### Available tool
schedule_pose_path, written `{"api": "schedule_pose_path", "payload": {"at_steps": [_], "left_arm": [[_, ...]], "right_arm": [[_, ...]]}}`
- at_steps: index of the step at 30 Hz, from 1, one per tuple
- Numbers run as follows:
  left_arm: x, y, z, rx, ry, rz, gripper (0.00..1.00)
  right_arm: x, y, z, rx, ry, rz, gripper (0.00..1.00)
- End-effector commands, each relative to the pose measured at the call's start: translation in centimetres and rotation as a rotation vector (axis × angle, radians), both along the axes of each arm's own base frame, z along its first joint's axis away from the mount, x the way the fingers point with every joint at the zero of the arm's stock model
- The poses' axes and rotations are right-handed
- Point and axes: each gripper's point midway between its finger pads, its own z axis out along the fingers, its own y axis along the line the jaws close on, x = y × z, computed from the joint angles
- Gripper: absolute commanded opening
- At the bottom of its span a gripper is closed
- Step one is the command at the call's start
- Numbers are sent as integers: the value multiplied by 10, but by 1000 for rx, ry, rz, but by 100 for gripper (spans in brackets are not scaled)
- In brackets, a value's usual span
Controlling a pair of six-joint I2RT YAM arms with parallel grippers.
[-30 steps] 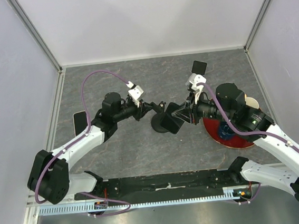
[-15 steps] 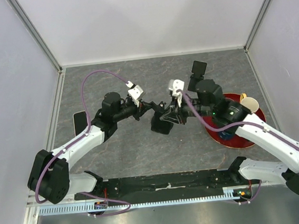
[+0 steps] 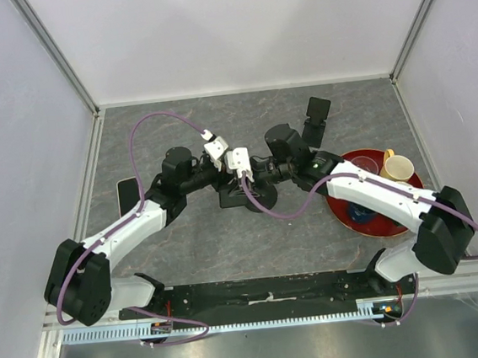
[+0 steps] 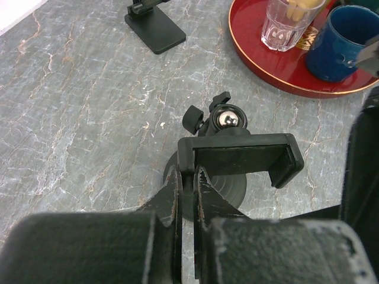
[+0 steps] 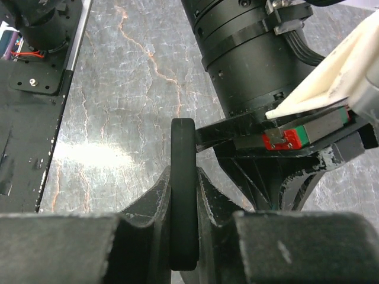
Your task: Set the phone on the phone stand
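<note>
**Phone** (image 5: 183, 142): thin black slab with a rounded, matt edge, seen edge-on. Clamped between the fingers of the right gripper (image 5: 184, 177), which are narrowed onto its two flat faces. Held close beside the phone stand, not seated in it.

**Phone stand** (image 4: 240, 157): black plastic. Round weighted base, short neck, shiny steel ball joint (image 4: 228, 119) with a thumbscrew, and a wide cradle with a raised lug at each end. Cradle empty. Left gripper (image 4: 186, 192) pinched narrow onto the cradle's left lug.

**Step in hand, as judged:** bringing the slab into the cradle.
- Turn the flat back parallel to the cradle plate.
- Enter between the two lugs rather than over one.
- Hold the lug firmly so the ball joint cannot swivel.
- Loosen the right fingers only once both ends are caught.

**Beyond the phone stand:**
- Second stand (image 4: 155, 29), black, with a square base.
- Glossy red round tray (image 4: 254, 59), gold-rimmed, carrying a clear ribbed glass (image 4: 290, 21) and a blue mug (image 4: 340, 44).

**Under the phone stand:** grey marble-veined table (image 4: 77, 118), smooth and likely slippery.
</note>
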Motion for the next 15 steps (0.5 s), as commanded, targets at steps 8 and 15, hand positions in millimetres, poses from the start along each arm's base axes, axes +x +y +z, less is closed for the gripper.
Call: {"api": "schedule_pose_path", "payload": {"at_steps": [8, 15], "left_arm": [[-17, -13, 7, -7, -15, -134, 2], [-18, -14, 4, 1, -5, -145, 2]], "right_arm": [[51, -1, 50, 149, -256, 79, 0], [67, -18, 54, 150, -264, 65, 0]]}}
